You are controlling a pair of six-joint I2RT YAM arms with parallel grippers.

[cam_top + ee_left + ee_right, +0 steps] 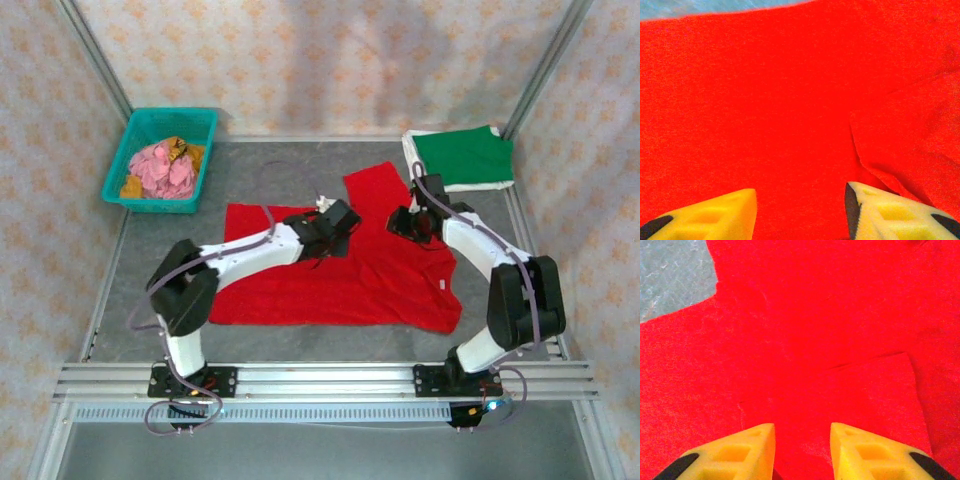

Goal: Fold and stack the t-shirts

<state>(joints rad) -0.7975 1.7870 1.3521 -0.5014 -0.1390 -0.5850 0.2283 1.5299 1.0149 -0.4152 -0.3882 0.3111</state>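
Around red t-shirt [330,290] edges, grey tabletop [270,172]

white t-shirt [409,150]: mostly hidden under green t-shirt [462,155] | red t-shirt [340,290]: partly covered by left arm [255,250] | basket [175,114] contents: too small to tell

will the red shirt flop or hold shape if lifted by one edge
Probably floppy: the red t-shirt lies flat with soft creases, so it would likely sag. Its folded flap lies thin: probably light. Pushed, those creases suggest bunching, not sliding.
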